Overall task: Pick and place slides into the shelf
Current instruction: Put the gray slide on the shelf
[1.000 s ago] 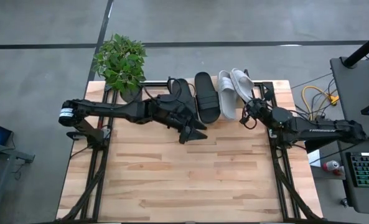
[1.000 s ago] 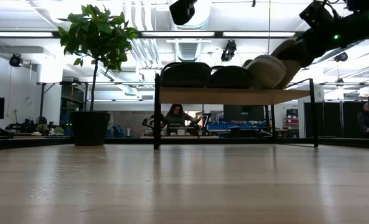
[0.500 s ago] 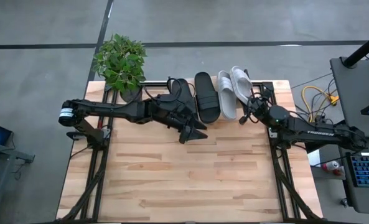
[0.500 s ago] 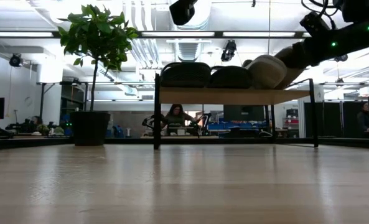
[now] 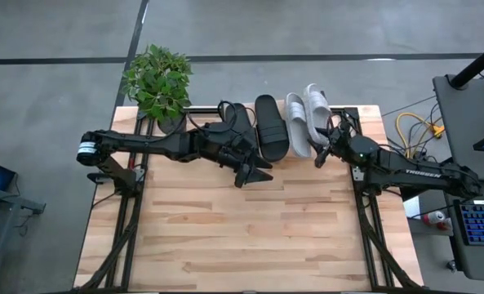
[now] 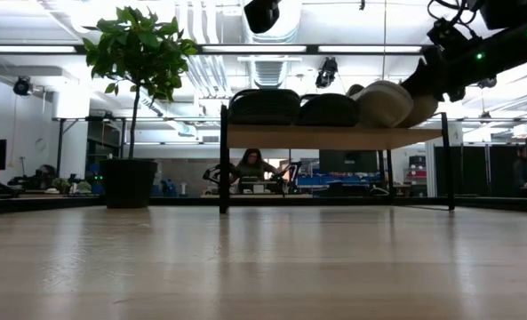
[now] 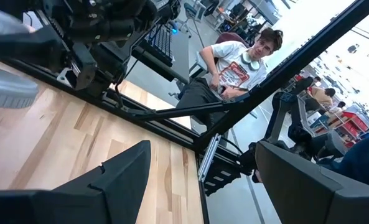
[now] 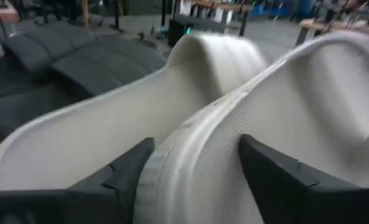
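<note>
Shelf: the low rack (image 6: 334, 136) with a light plank top and thin black legs stands at the far edge of the table (image 5: 250, 237), between the two arms.

Black sandals: two black sandals (image 5: 271, 126) lie side by side on the plank, toward the plant's side; in the low view they show as two dark humps (image 6: 265, 106).

Pale sandals: one pale sandal (image 5: 297, 124) lies on the plank just beside the black pair. The second pale sandal (image 5: 318, 110) lies next to it at the end nearest the right arm, tilted and leaning against its partner.

Right gripper: the right gripper (image 5: 326, 144) is at the near end of the tilted pale sandal. In its wrist view the two dark fingers (image 8: 125, 168) stand apart on either side of that sandal's edge (image 8: 196, 162). Whether they press on it cannot be told.

Left gripper: the left gripper (image 5: 256, 172) hangs over the table just in front of the rack, near the black pair. Its fingers (image 7: 119, 171) are spread wide with nothing between them.

Plant: a potted plant (image 5: 157, 82) stands at the far left corner of the table, beside the rack.

Person: a seated person (image 7: 231, 71) shows beyond the table edge in the left wrist view.
</note>
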You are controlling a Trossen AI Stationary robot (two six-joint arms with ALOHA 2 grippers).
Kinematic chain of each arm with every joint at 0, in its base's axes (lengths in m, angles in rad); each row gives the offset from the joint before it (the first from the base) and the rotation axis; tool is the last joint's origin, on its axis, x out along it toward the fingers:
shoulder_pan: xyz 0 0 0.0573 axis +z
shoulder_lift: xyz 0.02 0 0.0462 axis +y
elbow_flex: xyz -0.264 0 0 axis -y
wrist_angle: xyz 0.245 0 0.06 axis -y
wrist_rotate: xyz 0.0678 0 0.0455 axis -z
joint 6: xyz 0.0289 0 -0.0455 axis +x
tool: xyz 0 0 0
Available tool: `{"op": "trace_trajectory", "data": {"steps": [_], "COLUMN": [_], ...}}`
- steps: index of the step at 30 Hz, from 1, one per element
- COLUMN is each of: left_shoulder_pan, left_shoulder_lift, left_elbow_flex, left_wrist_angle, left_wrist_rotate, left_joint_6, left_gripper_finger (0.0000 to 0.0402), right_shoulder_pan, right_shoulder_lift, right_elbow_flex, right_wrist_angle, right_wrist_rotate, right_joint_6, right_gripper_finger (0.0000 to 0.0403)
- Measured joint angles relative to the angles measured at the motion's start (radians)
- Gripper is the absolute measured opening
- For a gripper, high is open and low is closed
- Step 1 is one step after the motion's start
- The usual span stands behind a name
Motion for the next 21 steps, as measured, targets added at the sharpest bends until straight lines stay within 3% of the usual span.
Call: {"op": "trace_trajectory", "data": {"steps": [10,21], "left_shoulder_pan": [0.0,0.0], "left_shoulder_lift": [-0.003,-0.005], "left_elbow_flex": [0.0,0.0], "left_wrist_angle": [0.0,-0.001], "left_wrist_rotate": [0.016,0.016], "left_joint_6": [0.0,0.01], "left_gripper_finger": [0.0274,0.0274], "right_shoulder_pan": [0.002,0.001], "right_shoulder_lift": [0.002,0.0], "right_elbow_flex": [0.032,0.061], "right_wrist_angle": [-0.088,-0.099], "right_wrist_rotate": [-0.036,-0.078], "right_joint_6": [0.036,0.003], "right_gripper_finger": [0.0331,0.0333]}}
